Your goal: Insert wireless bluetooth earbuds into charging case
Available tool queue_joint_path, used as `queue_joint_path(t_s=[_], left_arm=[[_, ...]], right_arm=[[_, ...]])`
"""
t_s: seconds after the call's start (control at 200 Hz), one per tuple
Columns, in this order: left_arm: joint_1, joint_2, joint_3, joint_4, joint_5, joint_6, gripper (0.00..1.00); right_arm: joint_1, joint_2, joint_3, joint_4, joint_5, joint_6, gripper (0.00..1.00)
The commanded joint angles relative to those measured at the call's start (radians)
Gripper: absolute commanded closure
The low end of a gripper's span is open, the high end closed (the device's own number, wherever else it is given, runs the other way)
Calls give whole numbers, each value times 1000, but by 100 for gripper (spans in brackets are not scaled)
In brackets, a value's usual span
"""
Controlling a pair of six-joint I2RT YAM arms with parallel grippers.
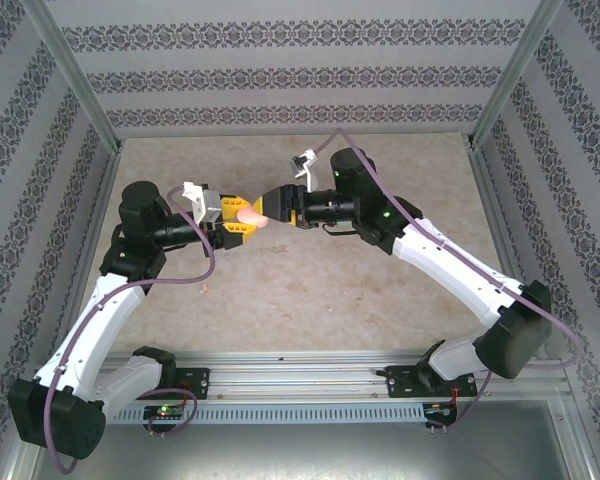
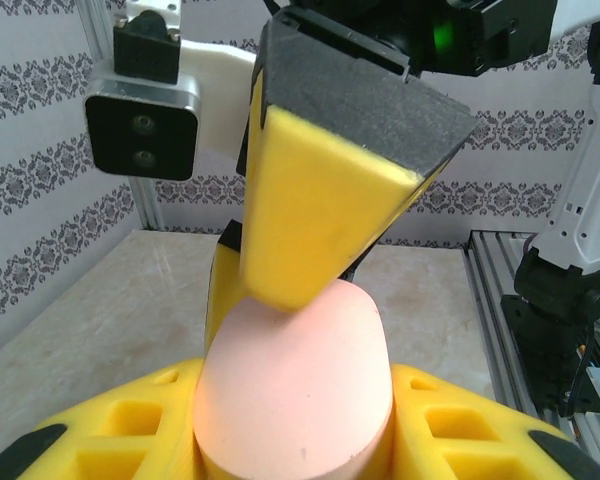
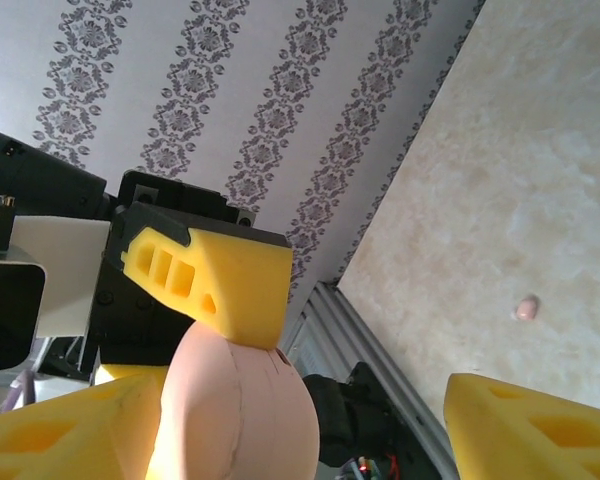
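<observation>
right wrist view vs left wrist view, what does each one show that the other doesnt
Right wrist: a pale pink earbud lying loose on the table. Left wrist: the right arm's wrist camera. Both: the pink charging case held in the left gripper, with the open right gripper up against it.

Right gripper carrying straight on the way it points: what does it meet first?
The pink case clamped in the left gripper; it lies between the right gripper's open fingers, seemingly touching one.
</observation>
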Motion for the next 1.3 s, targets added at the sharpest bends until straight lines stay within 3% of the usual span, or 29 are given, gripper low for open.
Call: queue_joint_path(t_s=[0.0, 0.125, 0.365, 0.46, 0.575, 0.679, 0.914, 1.294], left_arm=[[-12, -9, 30, 33, 3, 26, 64], [-13, -1, 28, 41, 4, 11, 64], [-13, 24, 25, 47, -9, -49, 52], [-12, 43, 24, 52, -10, -85, 45], [-10, 48, -19, 199, -16, -219, 26], [-4, 64, -57, 325, 12, -351, 21], [27, 109, -122, 568, 103, -549, 23], [36, 136, -123, 647, 154, -583, 40]], right_arm=[[7, 25, -6, 84, -78, 80, 27], [9, 41, -4, 122, -111, 105, 33], [10, 49, -28, 217, -128, 155, 72], [9, 51, -54, 289, -117, 191, 79], [7, 55, -79, 363, -99, 223, 81], [-8, 53, -90, 388, -88, 231, 81], [-53, 39, -104, 402, -101, 256, 82], [-66, 35, -110, 385, -138, 261, 81]])
